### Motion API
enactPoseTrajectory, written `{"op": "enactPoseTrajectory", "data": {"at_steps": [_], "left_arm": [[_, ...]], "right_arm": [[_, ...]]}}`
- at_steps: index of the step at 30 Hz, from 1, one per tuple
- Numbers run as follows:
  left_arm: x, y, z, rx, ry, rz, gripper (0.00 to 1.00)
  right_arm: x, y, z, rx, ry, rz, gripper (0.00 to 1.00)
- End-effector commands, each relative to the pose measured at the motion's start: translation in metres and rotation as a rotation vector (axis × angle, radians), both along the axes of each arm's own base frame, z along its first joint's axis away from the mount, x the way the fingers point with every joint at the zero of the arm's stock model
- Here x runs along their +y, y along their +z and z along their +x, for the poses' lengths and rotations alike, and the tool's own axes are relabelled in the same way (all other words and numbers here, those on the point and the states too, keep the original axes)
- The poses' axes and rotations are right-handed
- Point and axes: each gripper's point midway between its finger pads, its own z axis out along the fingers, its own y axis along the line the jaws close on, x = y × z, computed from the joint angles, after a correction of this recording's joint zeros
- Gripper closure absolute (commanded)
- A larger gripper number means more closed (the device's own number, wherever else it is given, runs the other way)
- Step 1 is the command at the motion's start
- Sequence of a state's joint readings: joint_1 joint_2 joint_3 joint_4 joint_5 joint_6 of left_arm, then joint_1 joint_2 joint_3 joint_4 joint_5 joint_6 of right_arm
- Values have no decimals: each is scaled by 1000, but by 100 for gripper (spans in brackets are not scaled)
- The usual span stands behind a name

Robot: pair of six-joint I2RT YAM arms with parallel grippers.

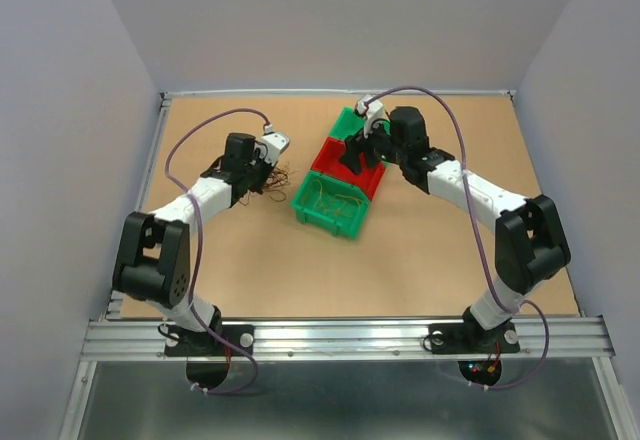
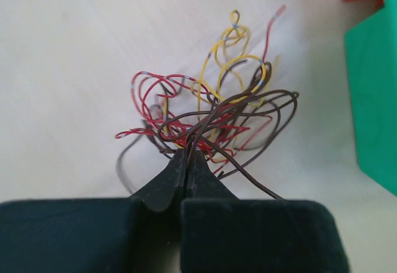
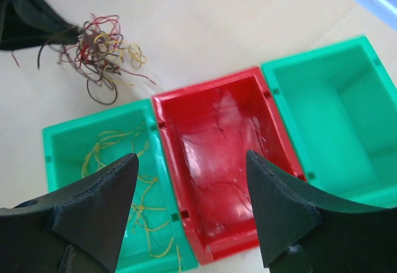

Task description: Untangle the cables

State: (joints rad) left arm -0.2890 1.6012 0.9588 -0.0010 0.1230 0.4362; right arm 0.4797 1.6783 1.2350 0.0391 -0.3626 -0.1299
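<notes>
At L gripper (image 2: 187, 161), cables (image 2: 208, 127) (pinched, tangled)

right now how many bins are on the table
3, in a row: near green bin with yellow cables, red bin in the middle, far green bin. None seem hidden.

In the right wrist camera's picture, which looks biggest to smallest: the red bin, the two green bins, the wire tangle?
Largest, alike and partly hidden, so unranked: red plastic bin, empty green plastic bin, green bin holding yellow strands.
Smallest: tangled clump of red, yellow and dark wires.
</notes>
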Motion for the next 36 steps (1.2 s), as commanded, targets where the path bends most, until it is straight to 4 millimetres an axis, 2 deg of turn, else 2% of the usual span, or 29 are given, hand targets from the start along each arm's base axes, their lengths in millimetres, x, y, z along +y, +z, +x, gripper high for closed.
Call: {"op": "enactPoseTrajectory", "data": {"at_steps": [1,2,3,5,6,9,14,18,21,26,28,30,36], "left_arm": [[-2,78,6,-230,14,-107,100],[-1,86,4,-253,13,-116,100],[-1,102,2,-300,12,-134,100],[0,111,-5,-322,12,-152,100],[-1,125,-10,-356,2,-167,100],[-5,138,-25,-383,-44,-201,100],[-9,161,-40,-439,-74,-245,100],[-13,168,-47,-452,-103,-268,100],[-16,171,-51,-453,-124,-281,100],[-23,172,-59,-445,-168,-302,100],[-24,175,-61,-449,-179,-310,100],[-25,176,-63,-451,-188,-314,100],[-28,176,-68,-443,-217,-320,100]], "right_arm": [[20,38,-33,-113,182,120,25],[30,47,-47,-142,280,169,24],[33,52,-55,-156,321,197,23],[37,59,-70,-190,375,268,22],[41,61,-79,-195,417,292,22],[47,69,-84,-224,437,333,22],[63,77,-87,-226,433,385,22],[78,83,-89,-243,437,412,25],[94,76,-91,-231,458,409,28],[113,74,-85,-227,459,412,33],[119,72,-77,-214,438,419,37],[122,73,-72,-214,412,425,41],[124,74,-63,-201,370,462,42]]}}
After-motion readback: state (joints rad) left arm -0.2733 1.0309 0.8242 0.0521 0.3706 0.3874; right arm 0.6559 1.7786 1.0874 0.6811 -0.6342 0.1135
